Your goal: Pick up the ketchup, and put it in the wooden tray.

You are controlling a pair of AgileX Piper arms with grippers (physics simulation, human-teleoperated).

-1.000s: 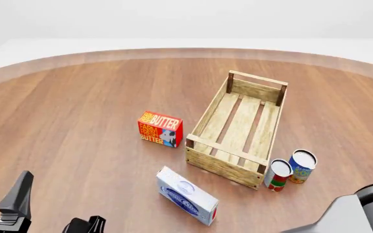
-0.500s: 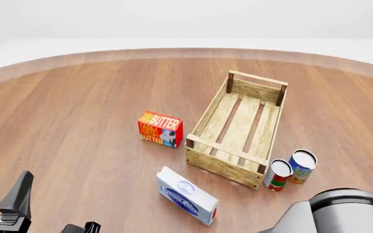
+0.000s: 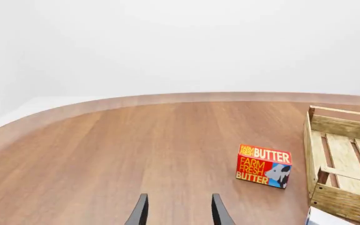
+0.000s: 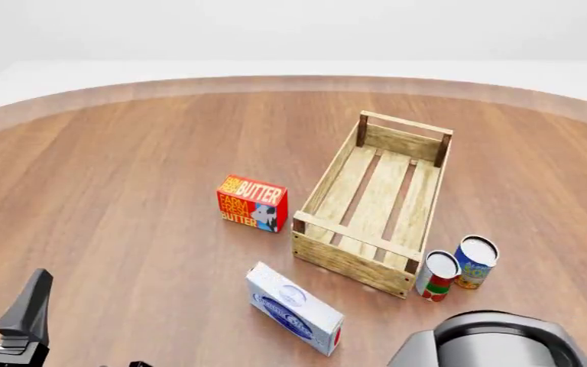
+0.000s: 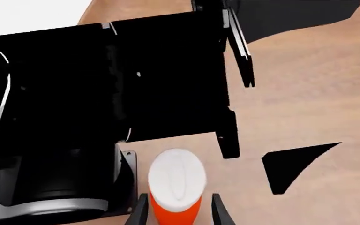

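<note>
- While the task is still at its opening step by my reading, the ketchup [image 5: 176, 190] shows only in the right wrist view, at the bottom centre of that frame, white cap up, standing between the two fingertips of the right gripper [image 5: 176, 211].
- Whether those fingers press the bottle or merely flank it I cannot tell; they sit narrow, just beside its red-orange sides.
- At the bottom right of the front view, the right arm's black-and-white link arches along the edge; the bottle is out of frame, below the bottom left.
- At the bottom of the left wrist view, the left gripper [image 3: 178, 213] hangs with fingers parted and nothing between them, above bare wood.
- Further up the front view lie a white-and-blue box [image 4: 293, 308], two cans [image 4: 457, 267] and the butter box [image 4: 253, 203].
- Beyond them, centre right, the wooden tray [image 4: 358, 264] holds nothing visible.
- Left to do, as I judge it: secure the grasp, lift, carry forward over the near wall, and set the bottle inside.
</note>
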